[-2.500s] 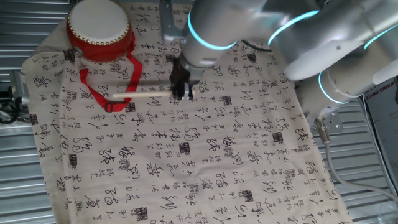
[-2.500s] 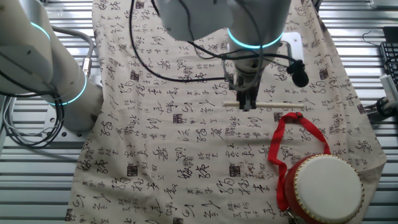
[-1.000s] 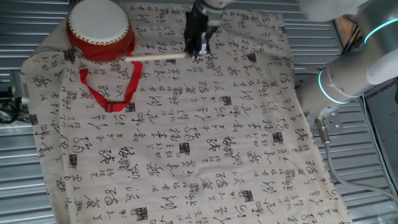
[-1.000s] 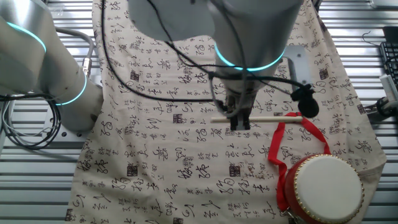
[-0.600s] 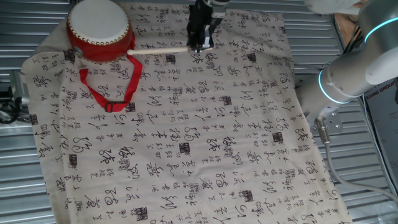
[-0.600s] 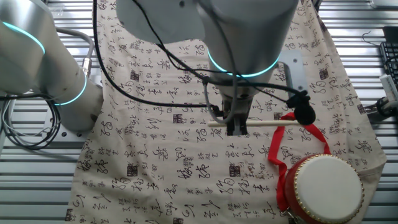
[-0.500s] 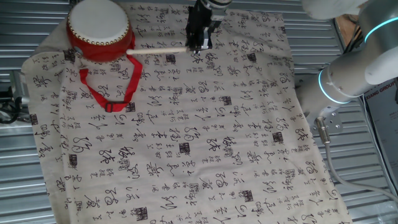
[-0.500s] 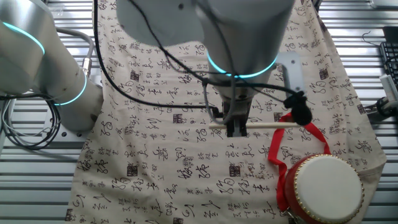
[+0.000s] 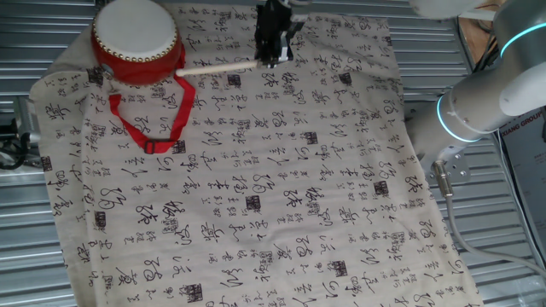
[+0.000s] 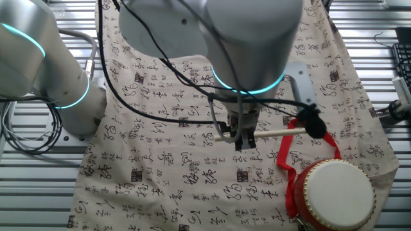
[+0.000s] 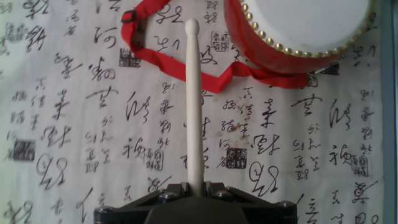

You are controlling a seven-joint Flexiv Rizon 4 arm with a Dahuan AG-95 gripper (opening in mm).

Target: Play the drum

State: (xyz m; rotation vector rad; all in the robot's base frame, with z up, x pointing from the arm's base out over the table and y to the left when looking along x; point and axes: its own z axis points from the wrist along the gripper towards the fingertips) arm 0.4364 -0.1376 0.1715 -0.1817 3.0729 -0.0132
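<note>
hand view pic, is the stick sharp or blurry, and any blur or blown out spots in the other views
Hand view: the stick is sharp from gripper to tip, the drum skin bright, nearly blown out. One fixed view: the cloth is crisp, the arm's light rings glow. The other fixed view: the wrist housing, close to the lens, looks soft.
</note>
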